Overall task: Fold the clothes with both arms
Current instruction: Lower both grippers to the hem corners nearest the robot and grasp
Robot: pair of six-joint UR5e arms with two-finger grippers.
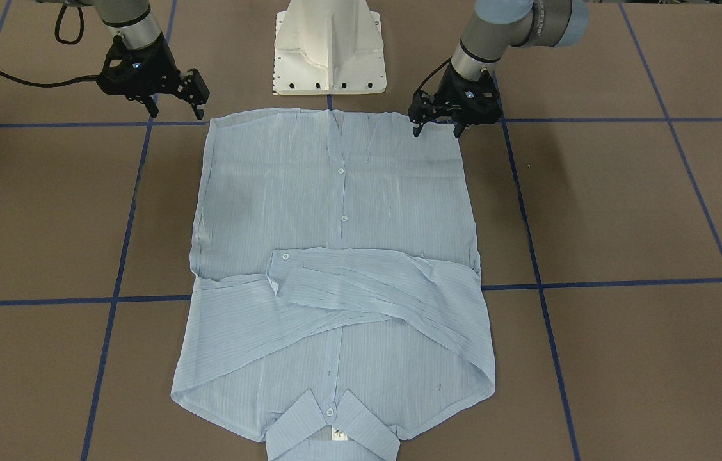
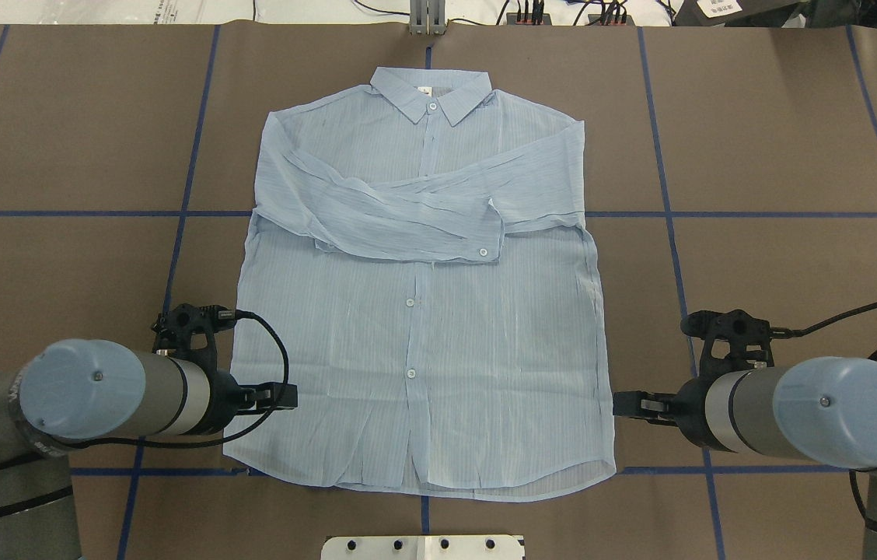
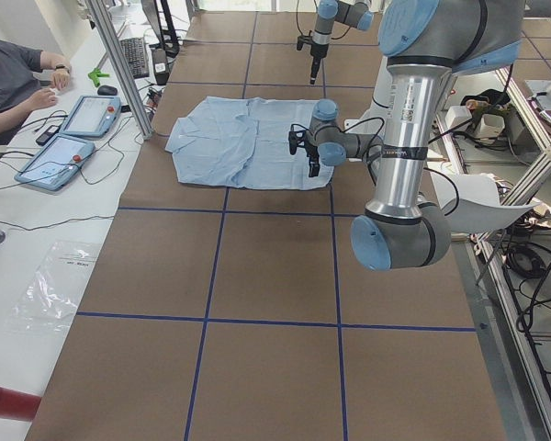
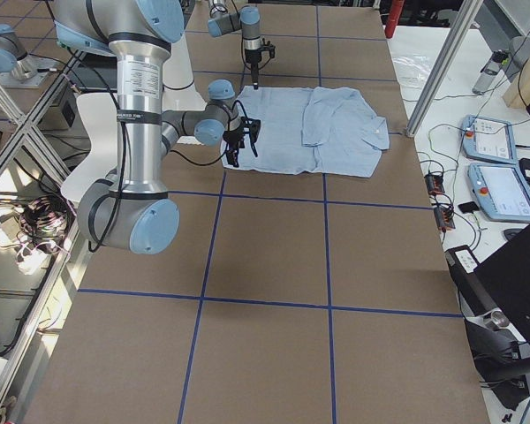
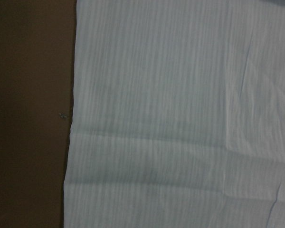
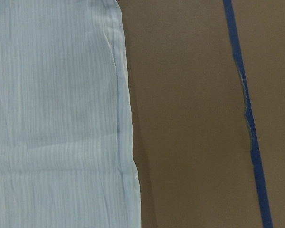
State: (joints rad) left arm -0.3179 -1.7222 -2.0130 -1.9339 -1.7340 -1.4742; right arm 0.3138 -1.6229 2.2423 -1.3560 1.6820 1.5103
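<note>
Both jaws look spread and empty, I think; shirt (image 1: 335,211) flat on table (image 1: 623,205), collar (image 1: 332,429) far, hem (image 1: 310,114) nearest base (image 1: 329,51). Left gripper (image 1: 438,133) over its hem corner, right gripper (image 1: 177,115) just outside.

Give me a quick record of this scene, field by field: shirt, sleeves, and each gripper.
shirt: light blue, flat on the table, front up, collar far from the robot
sleeves: both folded across the chest
left gripper: open, over the shirt's near left corner
right gripper: open, beside the shirt's near right corner
body fold: not yet done
</note>
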